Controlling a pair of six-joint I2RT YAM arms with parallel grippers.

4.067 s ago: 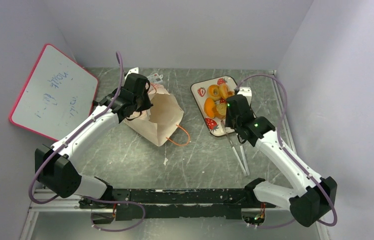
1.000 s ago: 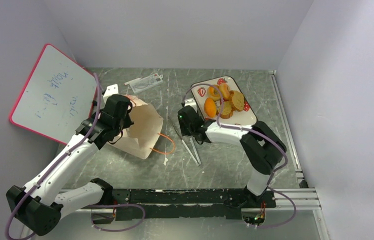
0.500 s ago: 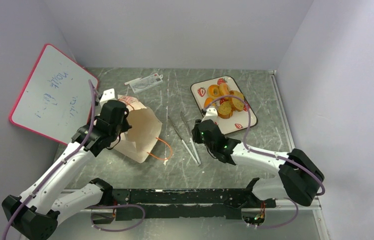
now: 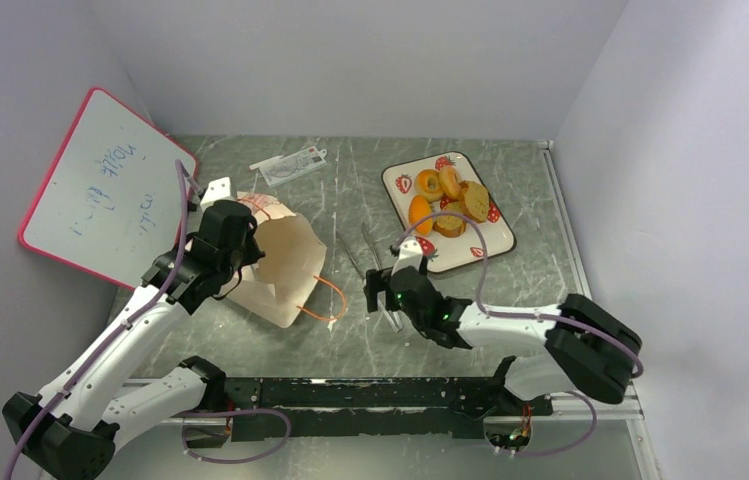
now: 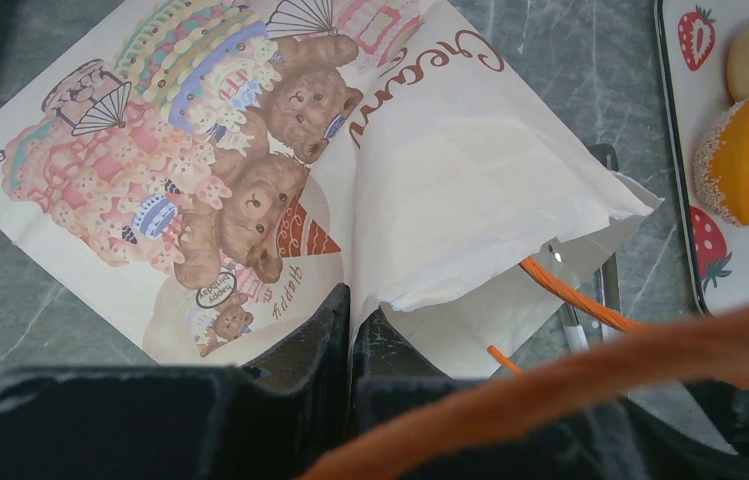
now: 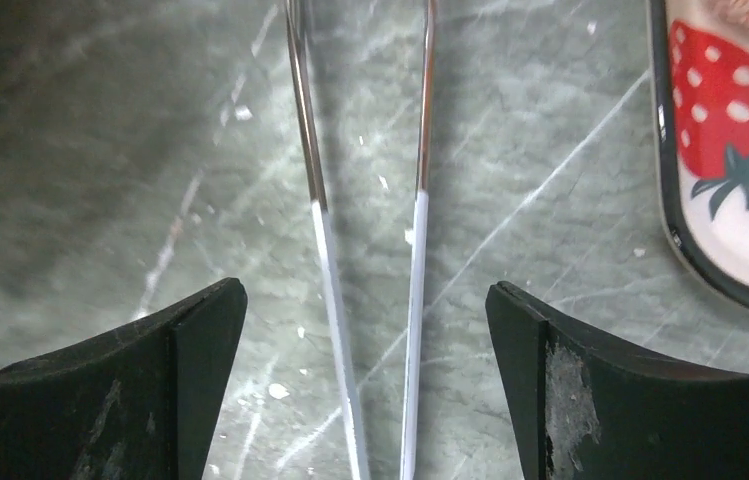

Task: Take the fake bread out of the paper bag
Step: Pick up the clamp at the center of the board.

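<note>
The beige paper bag (image 4: 285, 262) lies on its side left of centre, mouth toward the right, and its printed bear picture (image 5: 250, 180) fills the left wrist view. My left gripper (image 5: 350, 312) is shut on the bag's paper edge at the mouth; from above it shows at the bag's left rim (image 4: 248, 258). Several pieces of fake bread (image 4: 447, 205) sit on the strawberry tray (image 4: 495, 240), and one orange piece (image 5: 745, 160) shows in the left wrist view. My right gripper (image 6: 365, 290) is open and empty, low over metal tongs (image 6: 418, 250) that lie on the table (image 4: 375, 272).
A pink-rimmed whiteboard (image 4: 105, 190) leans at the far left. A small white tag card (image 4: 290, 163) lies behind the bag. The bag's orange cord handle (image 4: 328, 300) trails toward the tongs. Walls close in the left, back and right sides.
The right gripper's jaws have opened wide and the arm has swung back toward the near edge, over the tongs. The left gripper and bag have moved to the left.
</note>
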